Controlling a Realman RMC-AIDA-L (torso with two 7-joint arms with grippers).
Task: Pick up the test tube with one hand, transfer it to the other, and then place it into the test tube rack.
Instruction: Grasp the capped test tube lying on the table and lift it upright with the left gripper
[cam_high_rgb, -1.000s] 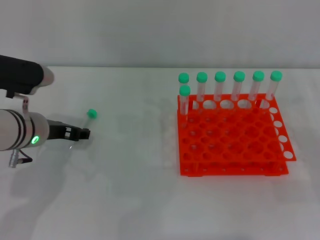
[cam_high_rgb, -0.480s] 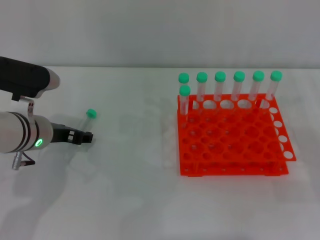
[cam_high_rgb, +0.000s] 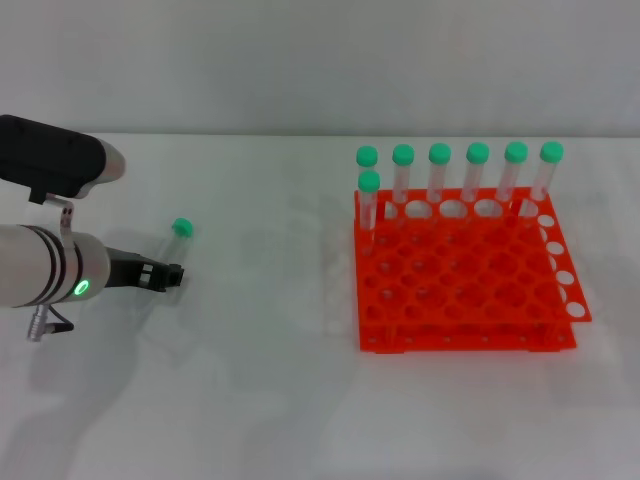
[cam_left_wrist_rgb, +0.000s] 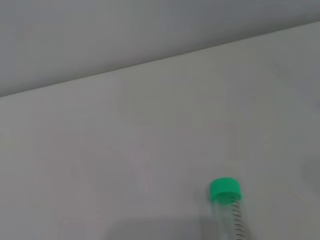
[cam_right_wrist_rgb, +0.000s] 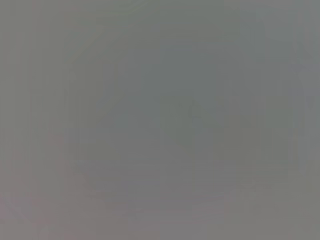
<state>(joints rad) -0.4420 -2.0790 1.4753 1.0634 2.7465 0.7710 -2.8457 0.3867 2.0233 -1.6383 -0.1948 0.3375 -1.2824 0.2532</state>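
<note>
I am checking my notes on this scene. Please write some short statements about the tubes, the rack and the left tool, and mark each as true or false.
1. The test tube lies on the table, apart from the test tube rack. True.
2. Seven capped tubes stand in the rack. True.
3. The standing tubes fill the rack's near row. False: they stand along its far side.
4. The left tool is above the rack. False: it is beside the lying tube's clear end, far left of the rack.
5. The right tool holds a tube. False: it is not in view.

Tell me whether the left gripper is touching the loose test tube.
Cannot tell: in the head view the left gripper sits at the test tube's lower end, with no plain gap or contact.
</note>
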